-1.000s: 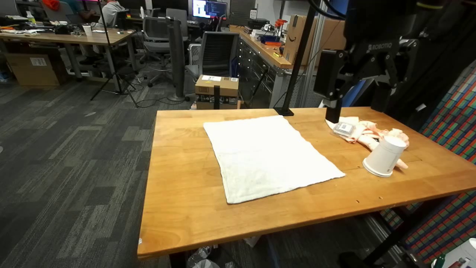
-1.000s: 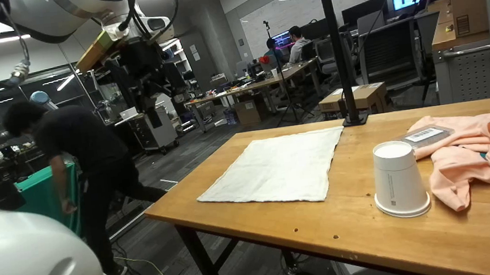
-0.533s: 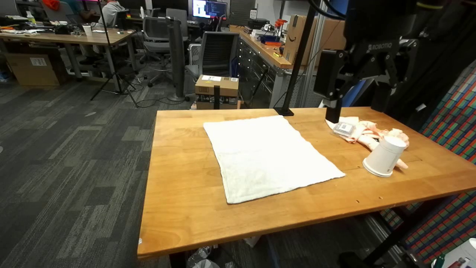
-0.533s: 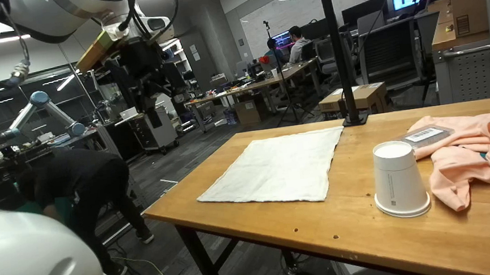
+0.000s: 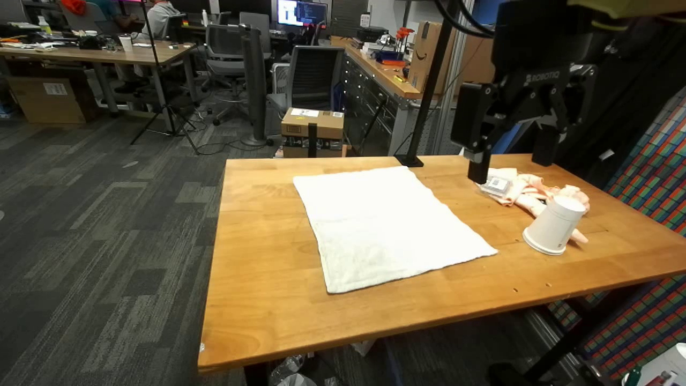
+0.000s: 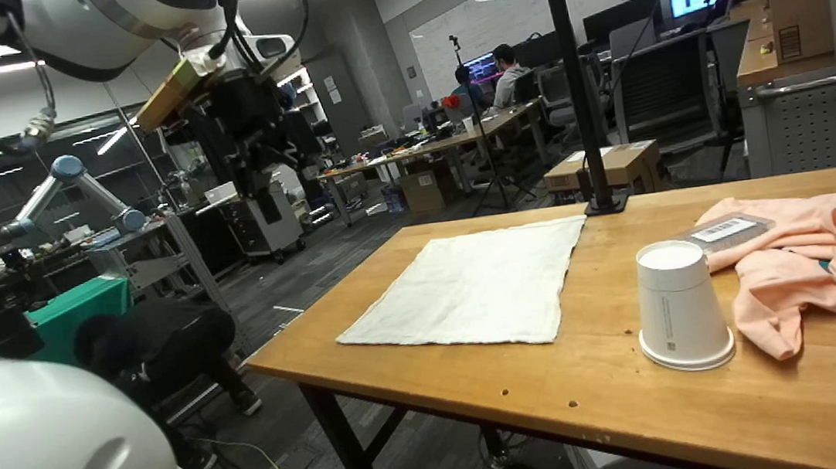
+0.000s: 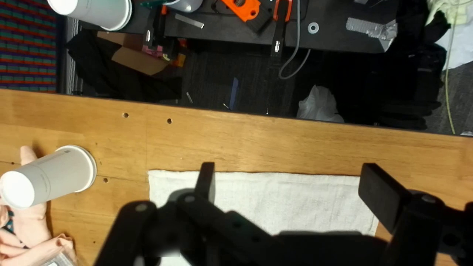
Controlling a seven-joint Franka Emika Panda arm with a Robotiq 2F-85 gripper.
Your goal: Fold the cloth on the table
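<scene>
A white cloth lies flat and spread out on the wooden table [image 5: 262, 327]. The cloth shows in both exterior views [image 5: 391, 225] [image 6: 478, 286]. In the wrist view the cloth [image 7: 295, 203] is partly hidden behind the gripper's fingers and body. My gripper [image 5: 512, 162] is open and empty, held in the air well above the table. It also shows dark in an exterior view [image 6: 287, 182]. In the wrist view the wide-apart fingertips [image 7: 287, 177] appear over the cloth's edge nearest the table's edge, without touching it.
An upside-down white paper cup [image 6: 680, 308] stands beside the cloth. A crumpled peach garment [image 6: 834, 276] lies behind it with a small clear case [image 6: 728, 229] on top. A black pole [image 6: 593, 130] rises from the table's far edge. A person crouches on the floor [image 6: 173, 346].
The gripper has moved slightly lower in the last half second, staying open. The cloth has not moved. The person in the background has crouched down.
</scene>
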